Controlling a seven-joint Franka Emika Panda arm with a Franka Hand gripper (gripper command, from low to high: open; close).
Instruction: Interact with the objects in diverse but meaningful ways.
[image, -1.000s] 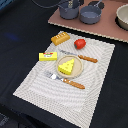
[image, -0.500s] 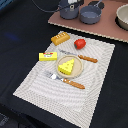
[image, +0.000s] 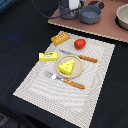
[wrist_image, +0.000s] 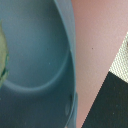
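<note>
Nothing on the mat (image: 35, 82) has shifted: cheese (image: 66, 65) mid-frame, bread (image: 60, 38) and red fruit (image: 80, 43) above it. The arm hovers over a grey pot (image: 91, 14), upper frame; fingers' state unclear. Next, probably descend inside.

Dark worktop (image: 20, 45) carries a striped placemat (image: 35, 82) at frame centre and a pinkish board (image: 107, 27) at upper right, the placemat's far edge touching it; two grey pots (image: 91, 14) stand on the board.
</note>
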